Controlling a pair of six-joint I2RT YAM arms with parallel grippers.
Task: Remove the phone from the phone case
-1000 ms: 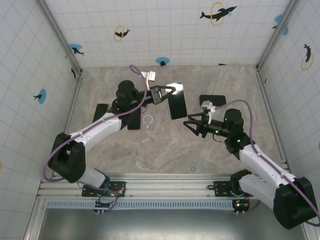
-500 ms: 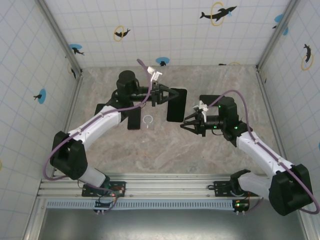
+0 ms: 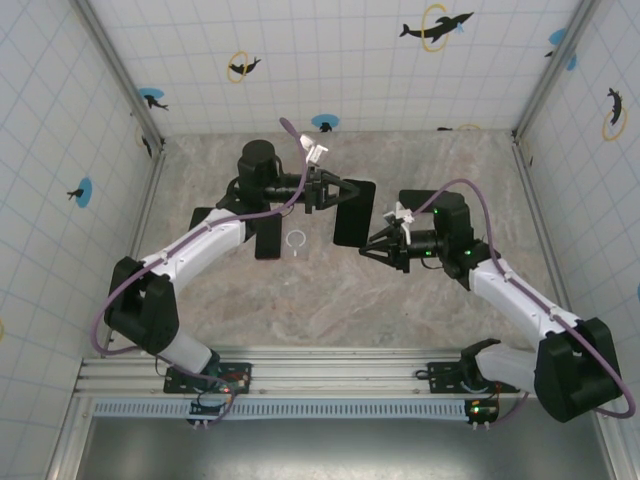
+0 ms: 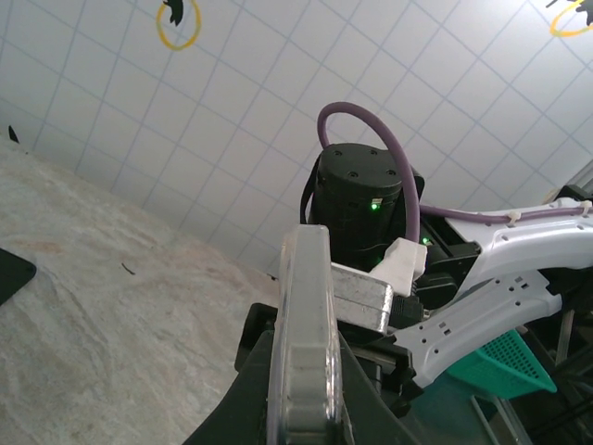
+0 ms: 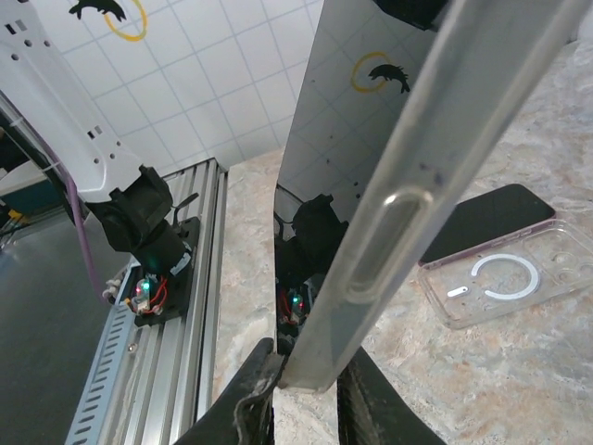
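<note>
The desk [image 3: 330,300] is a beige, marble-patterned slab walled by white gridded panels. A dark phone [image 3: 267,244] lies flat on it left of centre. Just beside it, on its right, rests a clear phone case [image 3: 296,239] with a white ring; in the right wrist view the two sit edge to edge. Farther left lies another dark flat device [image 3: 201,217].

No word, number or brand could be read anywhere; the only signs were wordless dolphin decals [image 3: 436,26] on the tiled walls [image 3: 350,60], yellow-ringed at one, two and eleven o'clock of the overhead view, others blue-backed.
</note>
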